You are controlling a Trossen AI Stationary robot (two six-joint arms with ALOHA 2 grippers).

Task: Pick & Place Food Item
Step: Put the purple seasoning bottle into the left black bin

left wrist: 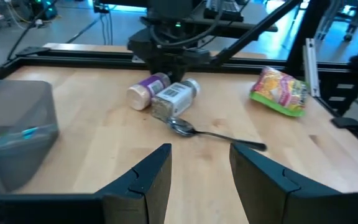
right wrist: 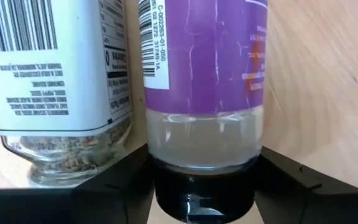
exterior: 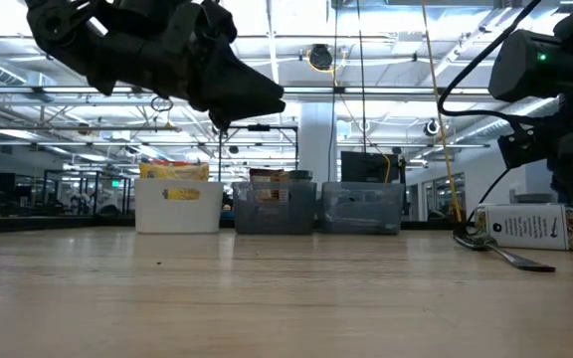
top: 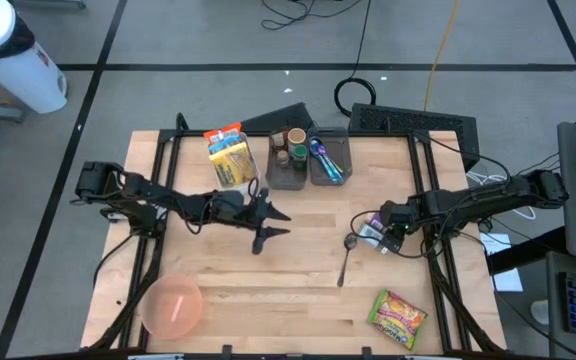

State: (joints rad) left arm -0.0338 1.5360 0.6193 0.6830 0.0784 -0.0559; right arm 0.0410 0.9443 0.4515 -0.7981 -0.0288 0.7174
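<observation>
A purple-labelled spice bottle (right wrist: 204, 74) and a white-labelled spice bottle (right wrist: 61, 81) lie side by side on the wooden table (top: 298, 300), right of centre. My right gripper (top: 380, 230) is down at them, closing on the purple-labelled bottle. A metal spoon (top: 345, 258) lies just in front of the bottles. A green and yellow snack bag (top: 398, 318) lies flat near the front right. My left gripper (top: 273, 225) hovers open and empty over the table's middle, pointing toward the bottles (left wrist: 163, 96). My right gripper is closing on the purple-labelled bottle at its clear bottom end (right wrist: 204, 149), which lies between the two fingers (right wrist: 114, 180). The fingers come down from above on either side of the bottle. The bottle lies on its side on the table, touching the white-labelled bottle.
Two grey bins (top: 308, 160) with jars and utensils and a white bin with a yellow packet (top: 230, 158) stand at the far edge. A pink bowl (top: 173, 305) sits at the front left. Black frame rails (top: 438, 270) run along both sides.
</observation>
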